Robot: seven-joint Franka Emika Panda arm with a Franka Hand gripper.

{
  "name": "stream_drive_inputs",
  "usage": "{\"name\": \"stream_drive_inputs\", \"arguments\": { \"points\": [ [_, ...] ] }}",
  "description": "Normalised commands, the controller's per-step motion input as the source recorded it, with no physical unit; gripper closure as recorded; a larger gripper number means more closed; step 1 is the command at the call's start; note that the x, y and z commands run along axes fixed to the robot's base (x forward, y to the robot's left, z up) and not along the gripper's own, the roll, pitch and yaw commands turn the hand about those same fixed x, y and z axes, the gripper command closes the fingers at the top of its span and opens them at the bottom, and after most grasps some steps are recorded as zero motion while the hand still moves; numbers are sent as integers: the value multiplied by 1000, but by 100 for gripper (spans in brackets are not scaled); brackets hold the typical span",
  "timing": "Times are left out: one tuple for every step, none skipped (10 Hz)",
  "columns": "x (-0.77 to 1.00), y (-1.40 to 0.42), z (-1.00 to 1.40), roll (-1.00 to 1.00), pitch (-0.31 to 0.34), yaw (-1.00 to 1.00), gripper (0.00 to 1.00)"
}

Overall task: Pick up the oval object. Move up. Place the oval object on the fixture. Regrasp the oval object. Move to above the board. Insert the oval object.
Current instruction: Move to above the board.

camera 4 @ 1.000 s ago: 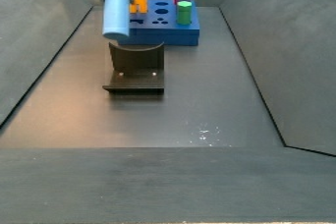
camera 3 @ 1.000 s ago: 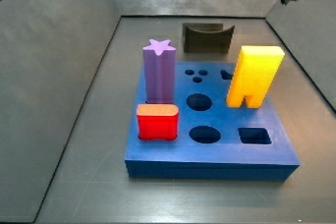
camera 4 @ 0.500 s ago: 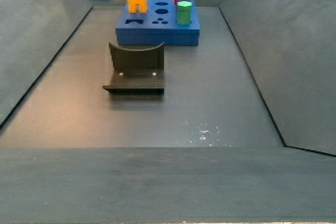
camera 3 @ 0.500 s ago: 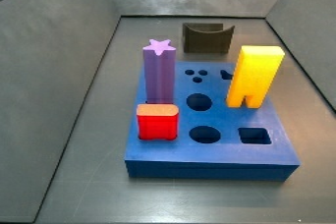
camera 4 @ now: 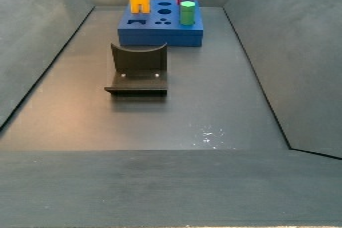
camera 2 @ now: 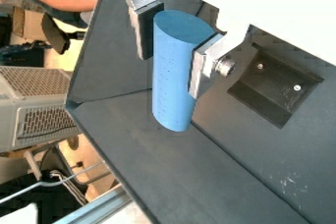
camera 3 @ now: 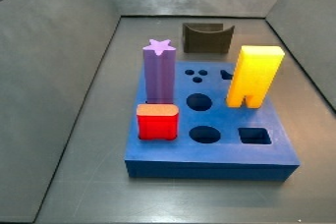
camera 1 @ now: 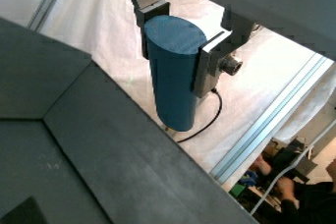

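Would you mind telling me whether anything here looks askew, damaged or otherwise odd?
Nothing stands out. The pincer grips the oval object squarely in both wrist views, outside both side views. The board, its pegs and the fixture sit undisturbed.

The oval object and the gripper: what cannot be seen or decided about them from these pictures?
- The gripper with the oval object shows in both wrist views, jaws closed on its sides, but lies outside both side views, so its place over the board or the fixture cannot be told.
- The board's oval hole: too small in a side view.
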Motion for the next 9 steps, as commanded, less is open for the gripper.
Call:
{"name": "stream_drive_inputs", "arguments": {
  "points": [
    [29, -12, 434, -42, 146, 210, 100],
    [23, -15, 58, -51, 67, 204, 100],
    [-623, -1000, -148, -1000, 67, -83, 100],
    [-623, -1000, -140, -1000, 55, -88, 100],
    [-651, -1000, -131, -1000, 40, -90, 100],
    [-656, -1000, -128, -1000, 46, -89, 100],
    [-675, -1000, -135, -1000, 43, -87, 100],
    [-695, -1000, -140, -1000, 45, -84, 100],
    [-712, -1000, -128, -1000, 42, -83, 100]
  ]
}}
